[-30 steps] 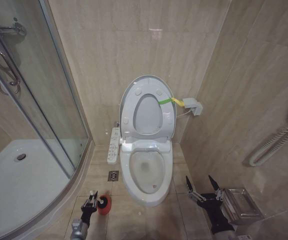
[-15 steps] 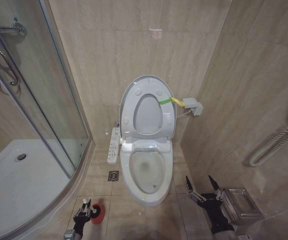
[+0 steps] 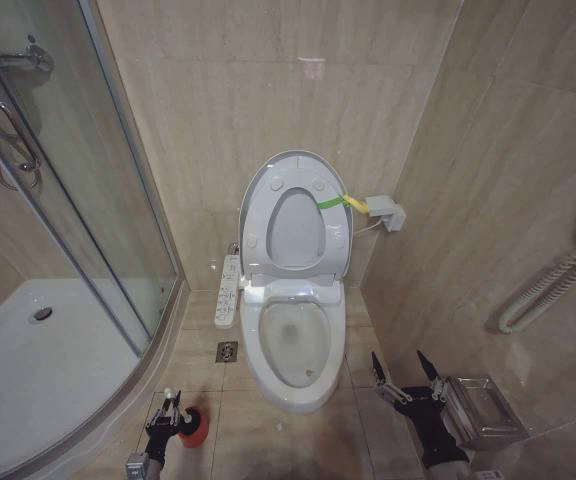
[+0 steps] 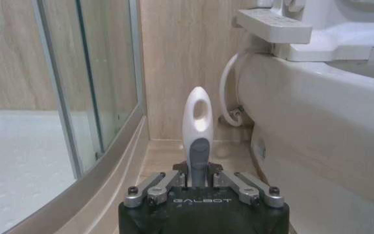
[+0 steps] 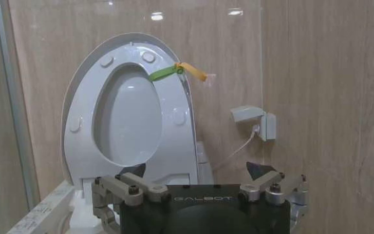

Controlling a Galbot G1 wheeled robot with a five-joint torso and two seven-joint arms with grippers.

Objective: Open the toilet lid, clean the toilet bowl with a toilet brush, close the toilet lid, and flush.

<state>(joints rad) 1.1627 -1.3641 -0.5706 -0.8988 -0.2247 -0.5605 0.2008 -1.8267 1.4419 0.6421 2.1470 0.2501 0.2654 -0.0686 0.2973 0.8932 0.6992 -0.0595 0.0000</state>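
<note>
floor: beige tile floor (image 3: 268, 440) is lying under both my pincers; beige tiled walls are closing in behind and on my right.
left gripper (image 3: 171, 415): hanging low over the floor, fingers clamped on the toilet brush (image 4: 196, 131) by its white handle, which is standing upright between them.
brush holder: red cup holder (image 3: 196, 428) is sitting on the floor touching my left pincer, just on its toilet side.
right gripper (image 3: 404, 375): hovering low by the right wall, fingers spread apart, gripping nothing.
toilet bowl (image 3: 293, 385): standing between my two pincers, open.
toilet lid (image 3: 253, 190): standing raised against the back wall, ahead of both pincers, green band at its right edge.
open room: narrow floor strip is running between the bowl and the shower tray (image 3: 28, 370).
obstacles: glass shower door (image 4: 89, 83) is curving just outside my left pincer; button panel (image 3: 227, 290) is jutting ahead of it; metal rack (image 3: 480, 410) is sitting just beside my right pincer.
</note>
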